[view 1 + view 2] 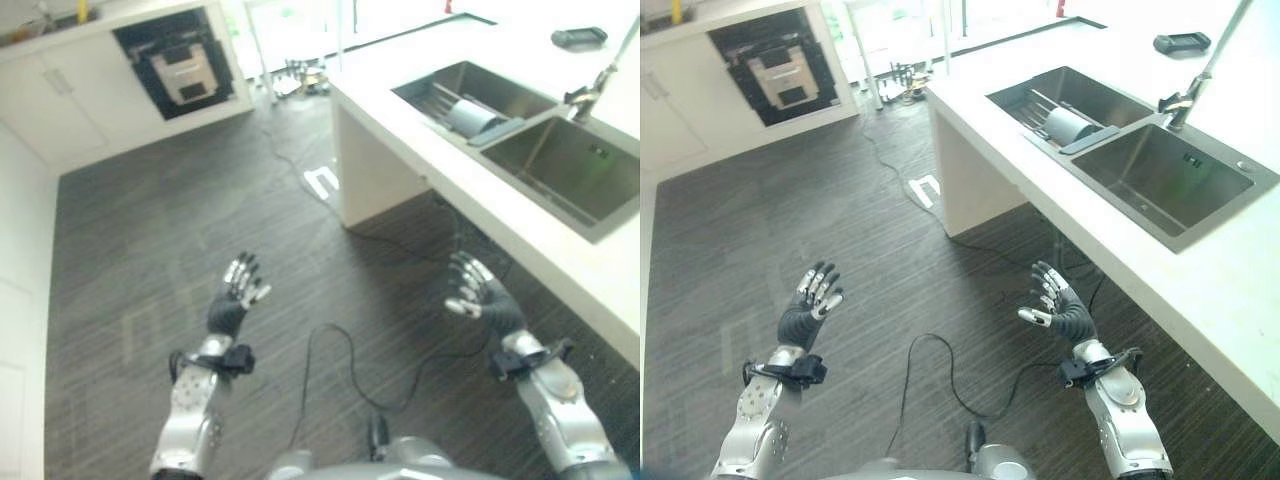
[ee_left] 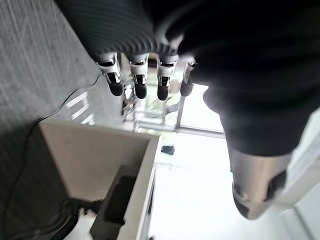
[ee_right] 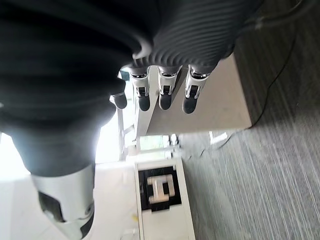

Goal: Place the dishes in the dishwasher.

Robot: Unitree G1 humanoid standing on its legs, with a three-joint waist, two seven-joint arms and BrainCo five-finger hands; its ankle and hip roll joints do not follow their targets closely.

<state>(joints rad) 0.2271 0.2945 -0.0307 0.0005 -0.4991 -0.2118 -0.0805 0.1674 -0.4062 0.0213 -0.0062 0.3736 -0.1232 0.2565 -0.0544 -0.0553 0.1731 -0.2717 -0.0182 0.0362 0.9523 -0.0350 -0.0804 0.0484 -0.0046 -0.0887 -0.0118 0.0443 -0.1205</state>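
Both hands hang over the dark wood floor with straight fingers and hold nothing: my left hand [image 1: 232, 300] at the lower left, my right hand [image 1: 478, 295] at the lower right, near the counter's front. A grey cup-like dish [image 1: 470, 117] lies on its side on a rack in the left basin of the sink [image 1: 497, 92], far ahead on the right. An open dark appliance bay [image 1: 180, 60], with a rack inside, sits in the white cabinets across the room. In the wrist views the left hand's fingers [image 2: 140, 80] and the right hand's fingers [image 3: 165, 92] are straight.
A white counter [image 1: 420, 150] runs along the right, with a second sink basin [image 1: 565, 170] and a tap [image 1: 590, 95]. A dark flat object [image 1: 578, 37] lies on the far counter. White cabinets [image 1: 60, 90] line the far left wall.
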